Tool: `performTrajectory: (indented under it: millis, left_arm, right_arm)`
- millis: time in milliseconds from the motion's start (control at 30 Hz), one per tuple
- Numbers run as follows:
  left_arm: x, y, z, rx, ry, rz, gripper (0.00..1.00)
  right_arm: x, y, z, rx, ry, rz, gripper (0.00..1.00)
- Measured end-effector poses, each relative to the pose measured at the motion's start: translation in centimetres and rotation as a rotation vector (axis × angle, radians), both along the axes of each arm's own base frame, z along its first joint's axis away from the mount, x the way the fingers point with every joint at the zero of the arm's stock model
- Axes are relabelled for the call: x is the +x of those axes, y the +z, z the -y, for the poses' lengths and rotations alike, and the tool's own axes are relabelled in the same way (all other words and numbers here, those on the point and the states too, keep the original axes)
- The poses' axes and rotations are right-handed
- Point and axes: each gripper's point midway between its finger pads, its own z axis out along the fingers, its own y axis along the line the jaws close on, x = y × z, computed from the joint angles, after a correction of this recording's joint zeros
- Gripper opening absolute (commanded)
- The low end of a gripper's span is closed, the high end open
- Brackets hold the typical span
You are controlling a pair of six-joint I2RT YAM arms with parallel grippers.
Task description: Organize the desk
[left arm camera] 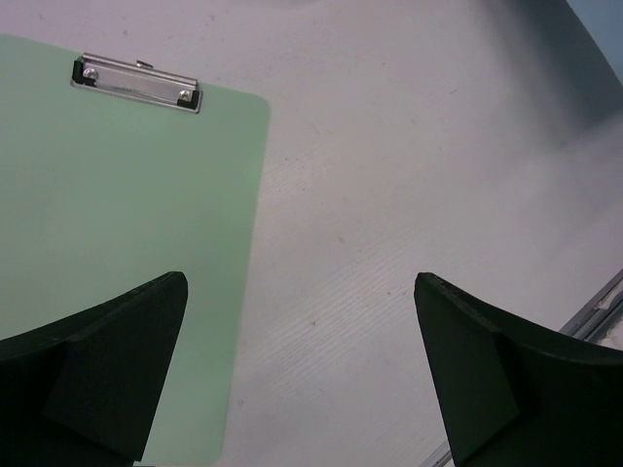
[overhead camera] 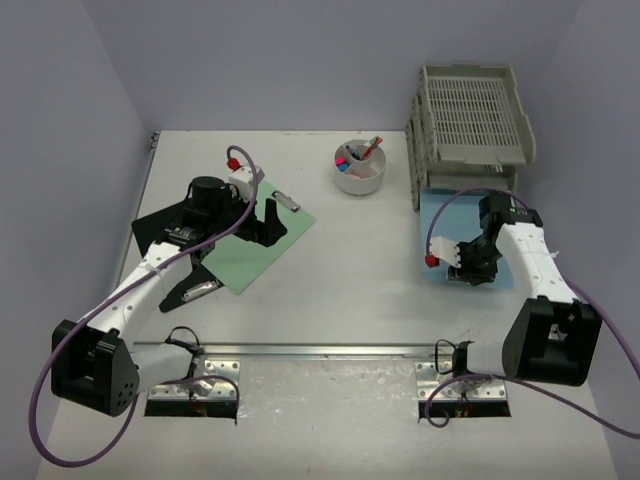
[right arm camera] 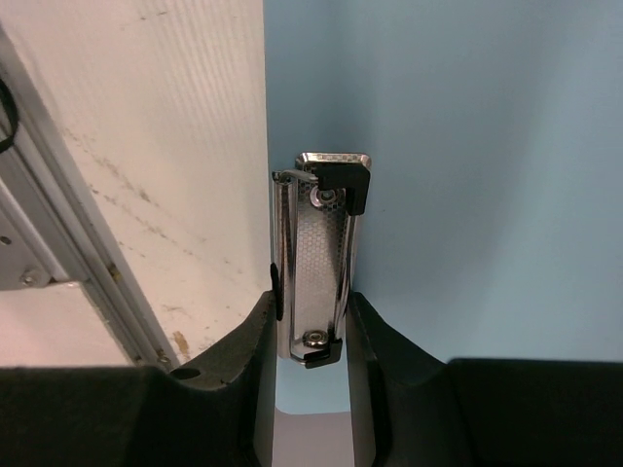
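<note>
The white desk (overhead camera: 340, 290) holds a green clipboard (overhead camera: 262, 250) at the left, its metal clip (overhead camera: 288, 201) at the far end. My left gripper (overhead camera: 258, 222) hovers over it, open and empty. In the left wrist view, the green clipboard (left arm camera: 117, 224) lies under the left finger (left arm camera: 107, 379) and bare desk (left arm camera: 389, 195) under the right one. A blue clipboard (overhead camera: 448, 212) lies at the right in front of the trays. My right gripper (right arm camera: 313, 321) is shut on the blue clipboard's (right arm camera: 467, 195) metal clip (right arm camera: 321, 253) at its near edge.
A black clipboard (overhead camera: 158, 232) lies partly under the green one and my left arm. Grey stacked slotted trays (overhead camera: 470, 115) stand at the back right. A white bowl (overhead camera: 360, 176) with pens sits beside them. A metal rail (overhead camera: 320, 351) runs along the front.
</note>
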Motion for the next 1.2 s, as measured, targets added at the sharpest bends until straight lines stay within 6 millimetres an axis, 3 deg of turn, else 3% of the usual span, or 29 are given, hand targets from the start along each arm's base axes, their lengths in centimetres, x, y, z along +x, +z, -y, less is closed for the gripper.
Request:
performTrajectory:
  millis: [233,633,900,1200]
  left_arm:
    - [0.1,-0.1,-0.1,0.014,-0.01,0.007,1.0]
    - [0.7,-0.4,0.0,0.027,-0.015,0.002,1.0]
    - [0.9,-0.5,-0.1,0.039,-0.017,0.006,1.0]
    - [0.9,-0.6,-0.1,0.04,-0.018,0.005,1.0]
  right_arm:
    - [2.9,-0.5,0.6,-0.009,0.021,0.03,0.0]
    - [6.5,-3.6,1.2,-0.021,0.057,0.043,0.0]
    - [11.1,-3.1,2.3,-0.046,0.064,0.103,0.0]
    - [10.9,-2.9,3.4,-0.066,0.053,0.08,0.0]
